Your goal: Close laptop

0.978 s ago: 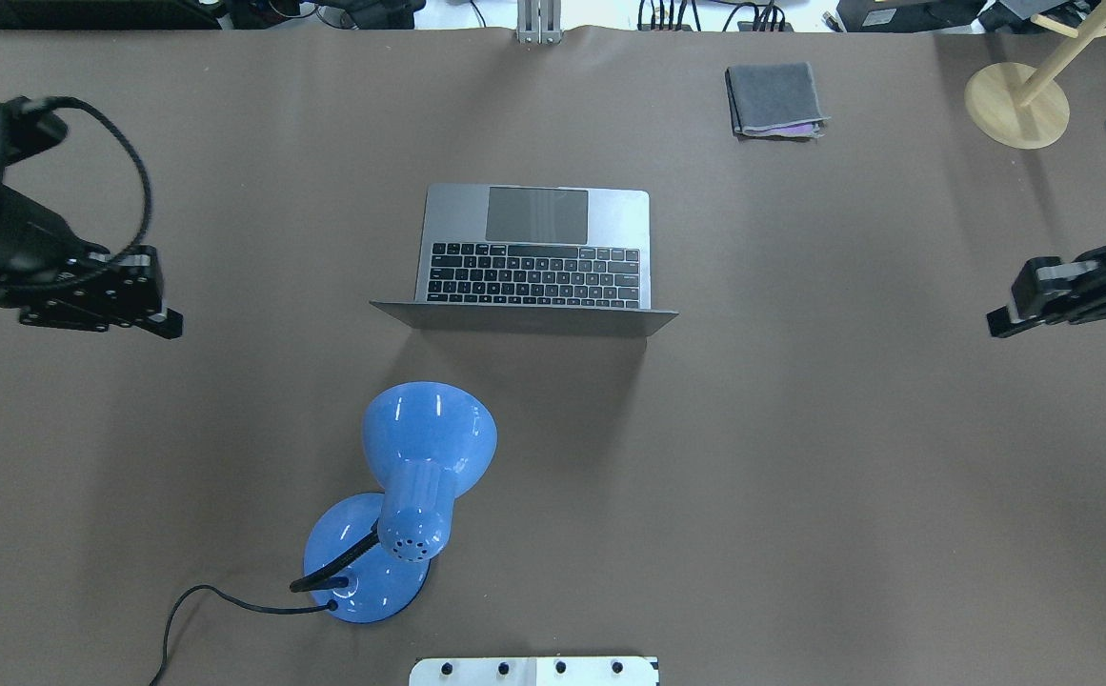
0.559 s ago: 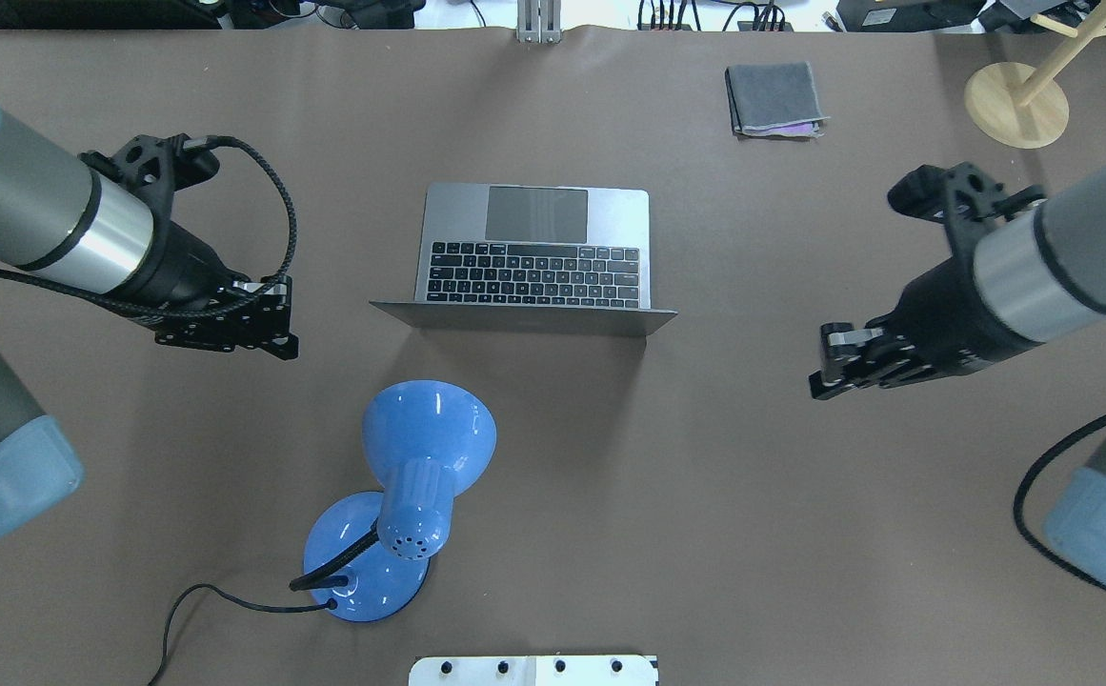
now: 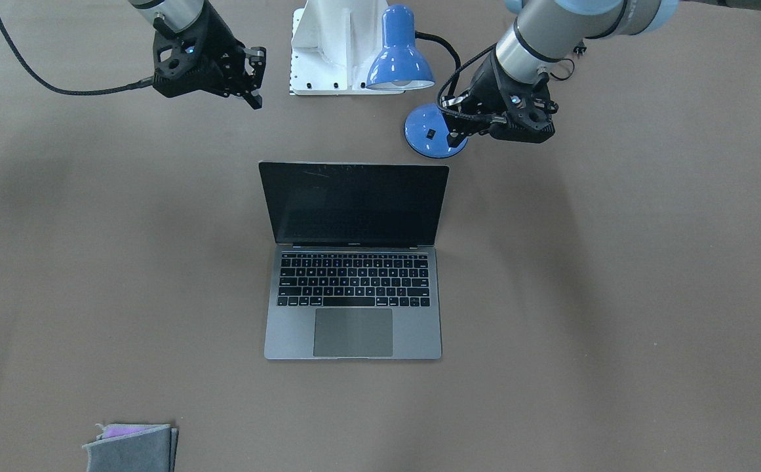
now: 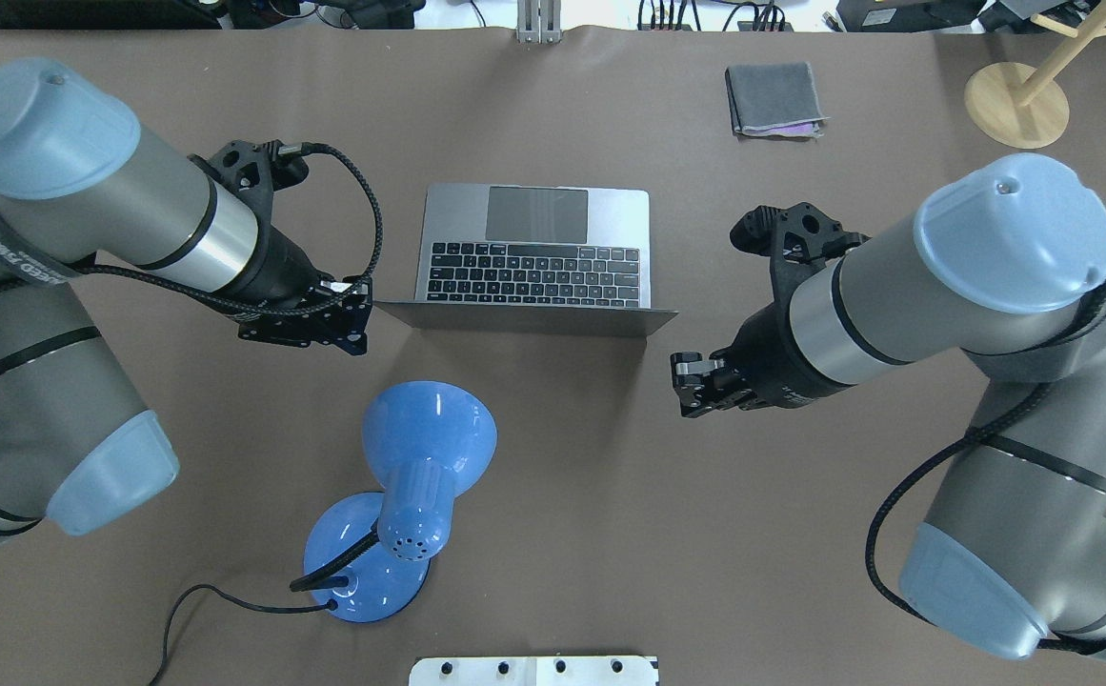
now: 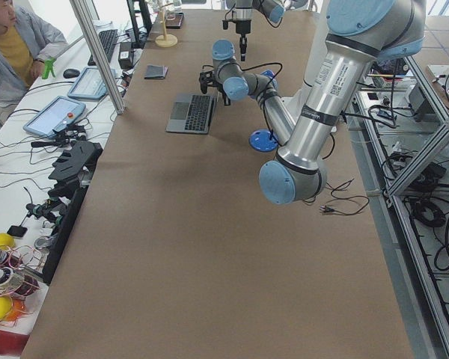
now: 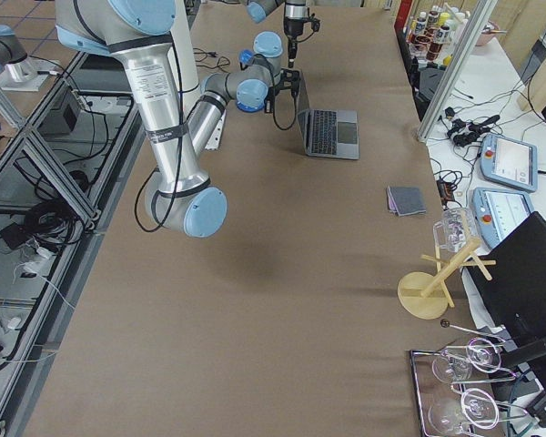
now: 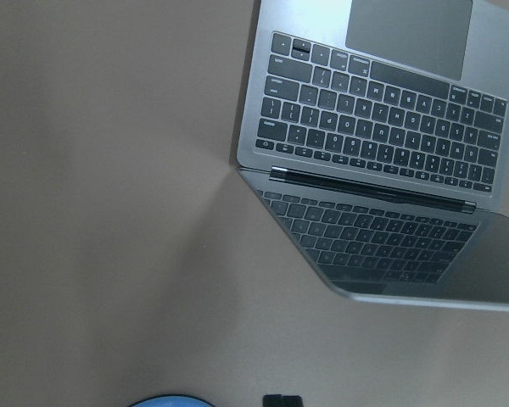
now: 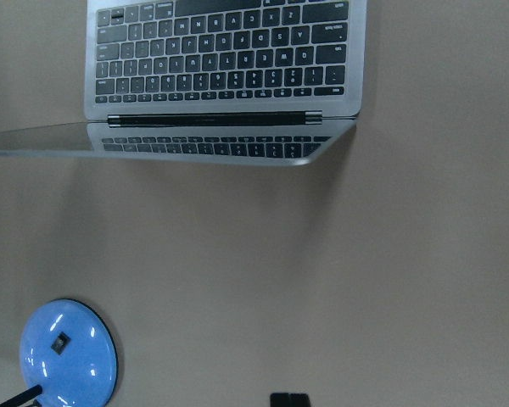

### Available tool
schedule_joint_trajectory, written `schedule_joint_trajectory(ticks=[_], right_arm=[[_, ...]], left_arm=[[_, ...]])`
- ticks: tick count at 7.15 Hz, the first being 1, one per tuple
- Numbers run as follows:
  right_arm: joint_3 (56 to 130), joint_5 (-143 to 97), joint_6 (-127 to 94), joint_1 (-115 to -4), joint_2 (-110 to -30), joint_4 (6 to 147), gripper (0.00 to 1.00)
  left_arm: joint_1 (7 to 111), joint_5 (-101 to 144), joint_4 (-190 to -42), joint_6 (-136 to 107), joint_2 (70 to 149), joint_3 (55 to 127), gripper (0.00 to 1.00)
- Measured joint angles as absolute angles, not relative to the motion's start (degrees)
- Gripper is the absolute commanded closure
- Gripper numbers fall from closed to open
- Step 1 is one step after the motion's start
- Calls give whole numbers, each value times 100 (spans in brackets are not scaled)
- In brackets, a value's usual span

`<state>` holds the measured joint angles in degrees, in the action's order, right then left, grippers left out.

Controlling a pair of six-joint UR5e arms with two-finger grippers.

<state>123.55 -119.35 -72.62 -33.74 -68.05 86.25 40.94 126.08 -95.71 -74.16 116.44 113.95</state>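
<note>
The laptop (image 4: pixel 533 243) stands open in the middle of the table, its dark screen upright and facing away from me, keyboard and trackpad beyond it. It also shows in the front view (image 3: pixel 354 288), the left wrist view (image 7: pixel 382 127) and the right wrist view (image 8: pixel 229 59). My left gripper (image 4: pixel 354 345) hovers just off the lid's left corner, its fingers together and empty. My right gripper (image 4: pixel 688 400) hovers a little off the lid's right corner, on my side of it, also shut and empty. Neither touches the laptop.
A blue desk lamp (image 4: pixel 429 433) with a black cord stands behind the lid, close to my left gripper; its base shows in the right wrist view (image 8: pixel 68 352). A folded grey cloth (image 4: pixel 774 98) and a wooden stand (image 4: pixel 1016 103) sit at the far right.
Both arms have swung in from the table's sides towards the laptop lid's two corners. The laptop and lamp have not moved.
</note>
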Motion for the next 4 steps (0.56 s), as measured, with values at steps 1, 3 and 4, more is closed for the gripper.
schedule_joint_trajectory(ticks=[1,3,4], right_arm=[[12294,-11704,-7267,-3307,-6690,8623,100],[12269,-11236,-7260,-3202,-6551,8610,100],[12255,-10963,-7229,-3126,-6509,8578,100]], left_arm=[[4040,12474,-9583,-7410,11714,11356,100],[3937,12109,-9600,-7392,11817,11374,100],[3850,11854,-9629,-7381,11863,11381,100]])
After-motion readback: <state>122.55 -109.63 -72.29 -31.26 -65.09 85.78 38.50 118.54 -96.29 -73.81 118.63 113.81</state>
